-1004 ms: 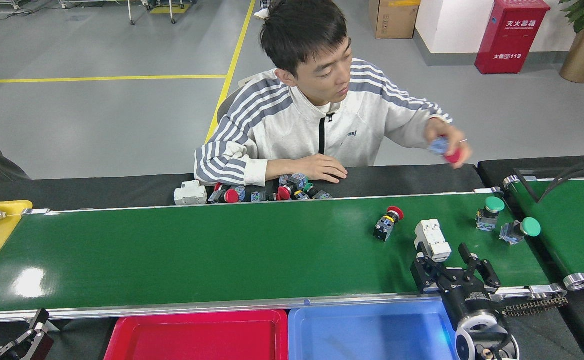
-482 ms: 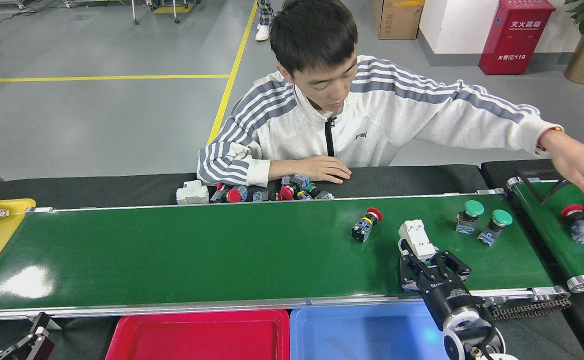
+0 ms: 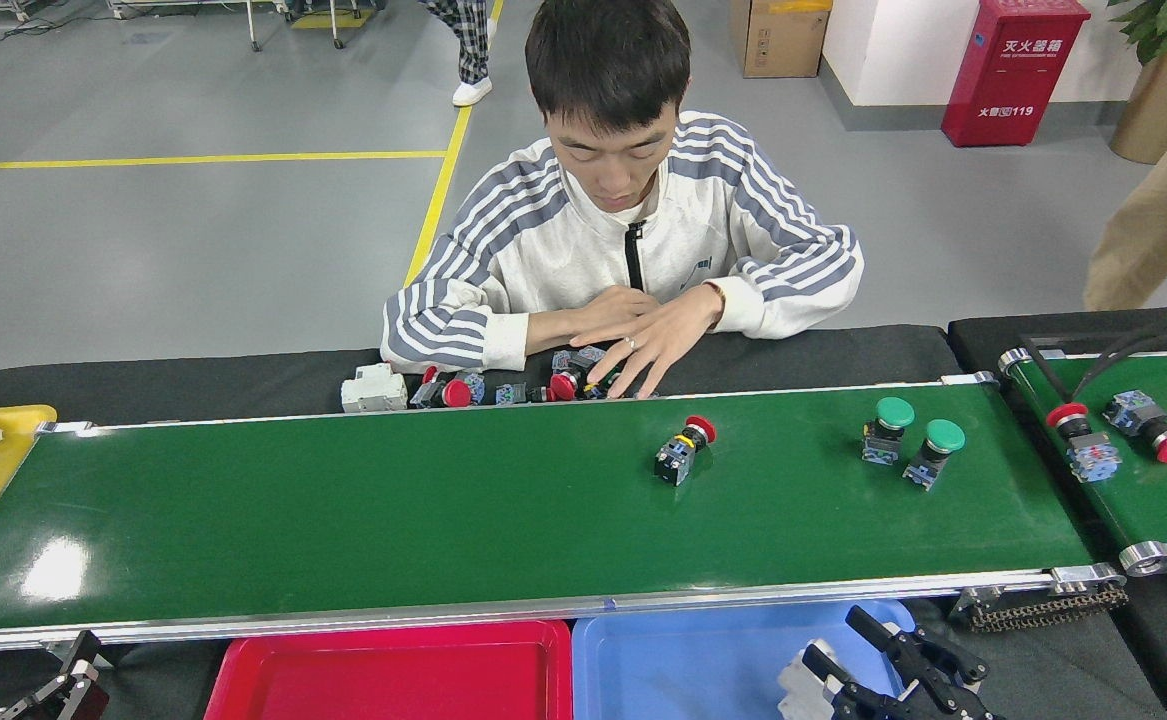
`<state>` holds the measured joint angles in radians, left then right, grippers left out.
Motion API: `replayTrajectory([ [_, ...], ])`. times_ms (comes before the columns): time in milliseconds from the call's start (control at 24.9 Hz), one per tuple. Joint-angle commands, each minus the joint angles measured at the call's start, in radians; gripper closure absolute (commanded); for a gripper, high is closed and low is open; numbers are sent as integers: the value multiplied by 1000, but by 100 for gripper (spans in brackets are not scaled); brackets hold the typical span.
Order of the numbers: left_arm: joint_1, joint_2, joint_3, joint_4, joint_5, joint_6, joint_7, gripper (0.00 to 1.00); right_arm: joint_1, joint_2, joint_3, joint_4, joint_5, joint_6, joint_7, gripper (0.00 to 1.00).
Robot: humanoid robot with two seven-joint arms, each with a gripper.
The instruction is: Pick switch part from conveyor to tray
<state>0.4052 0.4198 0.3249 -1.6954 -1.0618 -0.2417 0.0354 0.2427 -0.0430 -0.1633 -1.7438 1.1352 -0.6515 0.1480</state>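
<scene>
The white switch part [image 3: 801, 685] sits at the open fingers of my right gripper [image 3: 848, 675] at the bottom right of the frame, over the blue tray [image 3: 683, 665] and clear of the conveyor [image 3: 443, 510]. I judge this the placing step: I have already released it over the tray. My left gripper [image 3: 53, 685], bottom left, looks partly spread and empty.

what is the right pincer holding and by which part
The right pincer holds nothing; it has released the white switch part over the blue tray.

Conveyor [image 3: 343, 520] left half lies bare; red-capped switch [image 3: 684, 450] and two green-capped switches [image 3: 908, 445] crowd right.
</scene>
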Motion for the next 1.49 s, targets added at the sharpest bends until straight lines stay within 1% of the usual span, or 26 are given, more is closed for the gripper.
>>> replayTrajectory([
  [0, -22, 13, -32, -33, -3, -47, -5, 0, -37, 54, -4, -14, 27, 305, 2, 3],
  [40, -52, 13, -76, -46, -10, -41, -9, 0, -66, 64, 1, -13, 69, 440, 1, 3],
  [120, -126, 13, -179, -53, -76, -27, -11, 0, -97, 75, 13, -5, 127, 563, 2, 3],
  [161, -172, 13, -242, -53, -125, -11, -11, 0, -109, 77, 18, 1, 136, 598, 2, 3],
  [201, -216, 13, -299, -52, -167, -1, -11, 0, -126, 74, 19, 4, 138, 615, 2, 3],
  [281, -286, 10, -386, -50, -210, 9, -22, 0, -152, 64, 21, 13, 141, 618, 7, 3],
  [361, -355, -4, -463, -44, -218, 10, -78, 0, -178, 60, 21, 46, 149, 615, 12, 3],
  [402, -396, -12, -507, -38, -218, 12, -120, 0, -197, 46, 21, 69, 158, 615, 13, 3],
  [482, -490, -59, -604, 13, -219, 47, -183, 0, -237, 12, 42, 122, 169, 612, 13, 3],
  [562, -592, -111, -688, 105, -221, 101, -189, 0, -280, -8, 99, 187, 169, 613, 13, 2],
  [602, -632, -127, -724, 148, -227, 119, -190, 0, -306, -14, 113, 213, 169, 615, 13, 2],
  [723, -752, -202, -826, 287, -248, 160, -190, 0, -376, -11, 136, 282, 170, 619, 12, 2],
  [843, -816, -260, -853, 379, -251, 163, -190, 0, -438, -12, 165, 339, 173, 621, 10, 2],
  [964, -898, -338, -863, 503, -251, 167, -190, 0, -502, -9, 186, 421, 173, 621, 7, 2],
  [1044, -944, -361, -863, 571, -251, 176, -189, 0, -536, -8, 191, 466, 173, 621, 5, 2],
  [1124, -967, -363, -863, 608, -251, 174, -187, 0, -565, -6, 214, 500, 175, 621, 4, 2],
  [1245, -970, -361, -863, 638, -251, 165, -187, 0, -614, 3, 265, 566, 172, 624, 2, 2],
  [1446, -996, -365, -862, 738, -250, 170, -181, 1, -698, 72, 340, 672, 172, 636, 2, 2],
])
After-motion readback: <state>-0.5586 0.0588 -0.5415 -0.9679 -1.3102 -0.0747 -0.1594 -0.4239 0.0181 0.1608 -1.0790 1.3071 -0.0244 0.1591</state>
